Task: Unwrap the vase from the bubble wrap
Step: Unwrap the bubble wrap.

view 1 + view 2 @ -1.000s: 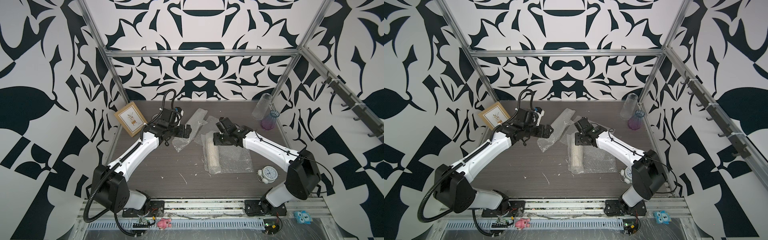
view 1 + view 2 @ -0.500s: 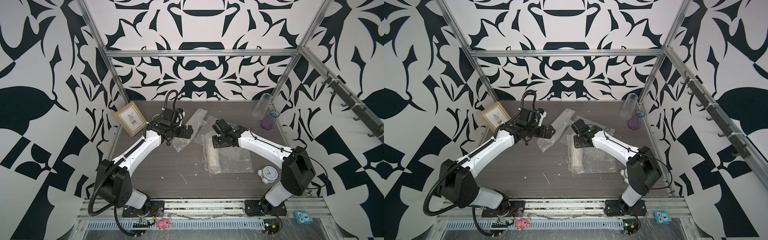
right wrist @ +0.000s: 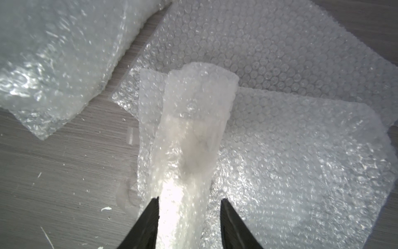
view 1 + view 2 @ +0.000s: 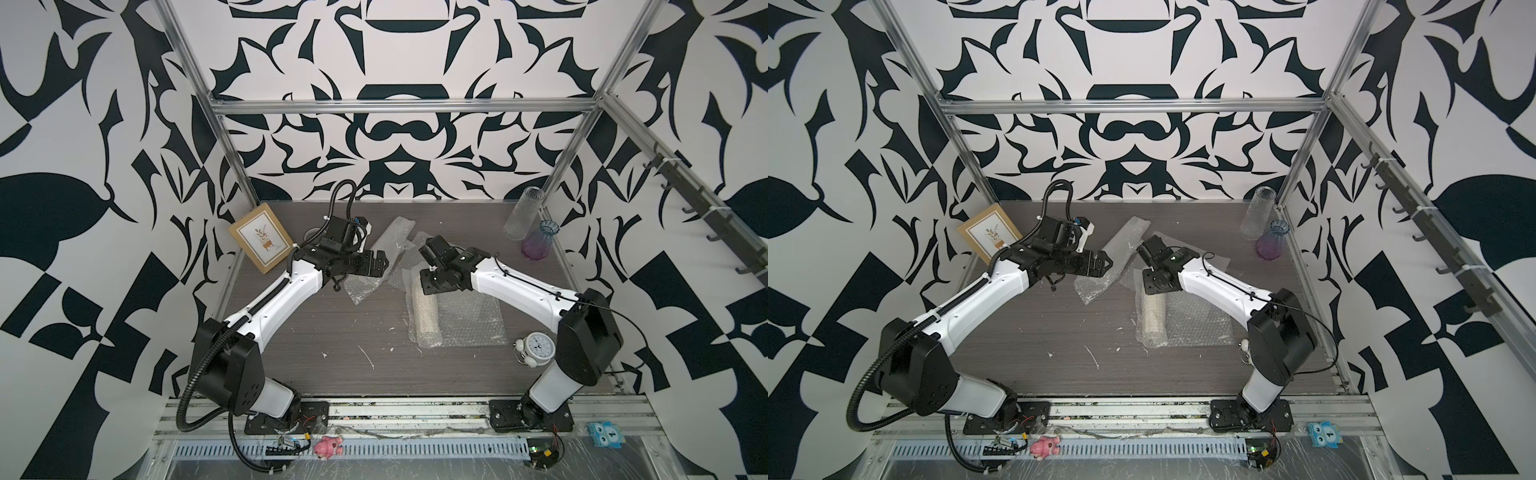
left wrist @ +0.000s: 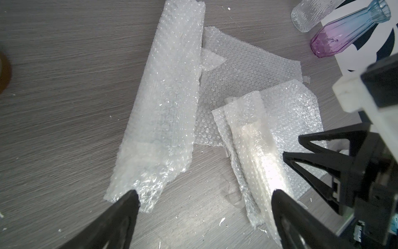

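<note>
Nearest, at the right of the grey table [image 4: 324, 332], stands a white alarm clock [image 4: 535, 349]. Left of it lies the wrapped vase [image 4: 426, 316], rolled in bubble wrap [image 4: 469, 320] whose free end spreads flat to the right. My right claw [image 3: 189, 212] points down over the roll's far end, partly spread astride it, neither finger [image 3: 150, 217] touching the wrap. Farther left, my left claw [image 5: 203, 199] hovers spread wide above a crumpled loose sheet [image 4: 363, 289]. Far right stand a clear glass vase [image 4: 521, 216] and a purple-and-blue vase [image 4: 538, 245]. Far left leans a framed picture [image 4: 262, 241].

blue owl toy [image 4: 604, 439], numeral 1
</note>
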